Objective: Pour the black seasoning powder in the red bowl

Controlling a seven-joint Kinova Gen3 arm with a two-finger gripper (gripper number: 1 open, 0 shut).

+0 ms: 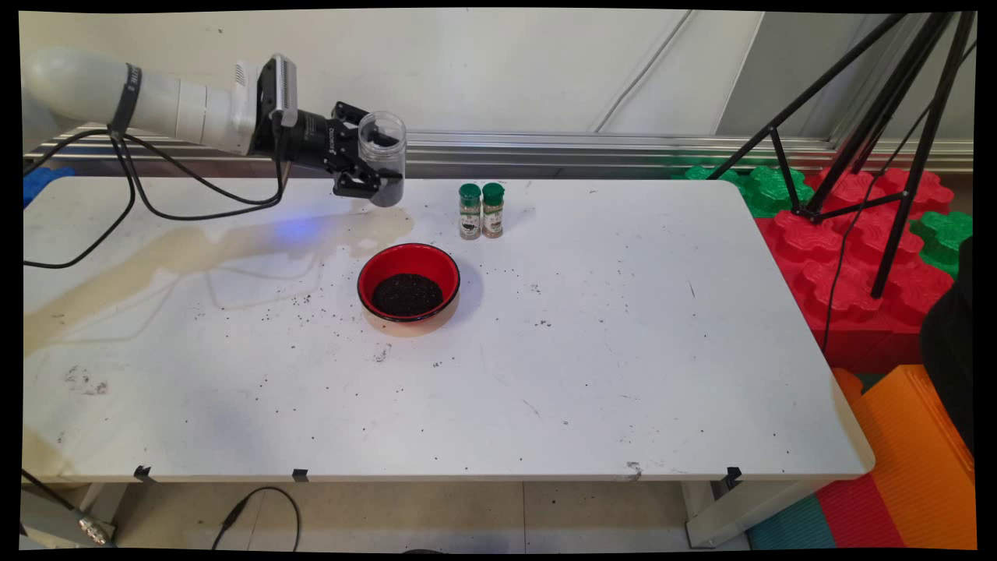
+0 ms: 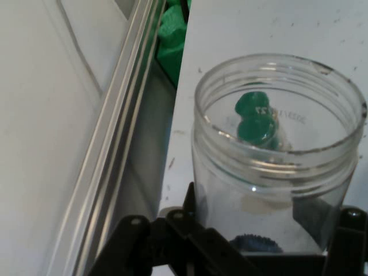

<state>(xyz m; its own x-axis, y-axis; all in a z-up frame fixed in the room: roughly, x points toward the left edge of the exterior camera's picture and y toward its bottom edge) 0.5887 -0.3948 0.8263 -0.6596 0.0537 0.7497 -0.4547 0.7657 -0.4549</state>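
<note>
**Gripper clamped on a clear jar above the table's far side**

Your gripper (image 1: 372, 165) is closed around a clear plastic jar (image 1: 384, 156), its black fingers (image 2: 194, 214) pressing the smooth round wall from both sides. The jar is upright, lidless, with a ribbed screw neck, and a little dark granular material sits at its bottom. You are holding it off the surface, above the far edge of the white table (image 1: 623, 374).

Just right of the jar, two small spice bottles (image 1: 480, 210) with green caps stand upright and touching; in the hand view you see their caps through the jar's transparent wall. Nearer the camera, a round red bowl (image 1: 408, 282) with a dark rim holds a heap of dark grains. Dark crumbs are scattered over the tabletop around it, and a pale tan shadow spreads leftward beneath the arm. Black cables (image 1: 117, 195) hang from the arm.
</note>
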